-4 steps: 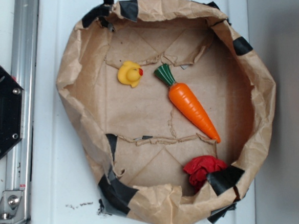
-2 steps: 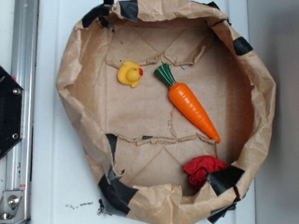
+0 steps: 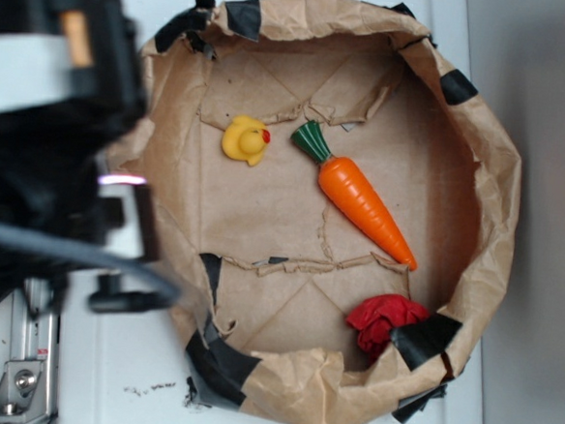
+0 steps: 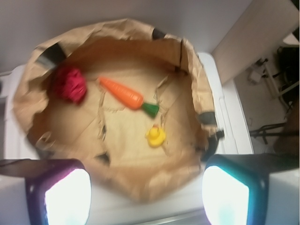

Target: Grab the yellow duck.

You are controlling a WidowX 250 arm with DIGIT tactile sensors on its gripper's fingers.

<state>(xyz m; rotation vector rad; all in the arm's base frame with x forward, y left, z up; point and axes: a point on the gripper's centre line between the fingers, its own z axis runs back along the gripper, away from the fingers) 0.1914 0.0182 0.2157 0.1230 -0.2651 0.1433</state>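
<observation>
Yellow duck (image 4: 155, 136) well beyond the wide-apart jaws.

Crumpled brown paper basin (image 4: 33, 93): small yellow rubber duck (image 4: 155, 136) at centre; orange plastic carrot (image 4: 127, 96) at 11 o'clock; red cloth lump (image 4: 69, 84) at 10 o'clock.

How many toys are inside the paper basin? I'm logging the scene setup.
2: the yellow duck lies upper left, and the carrot lies diagonally to its right. A red cloth sits by the lower-right wall.
</observation>
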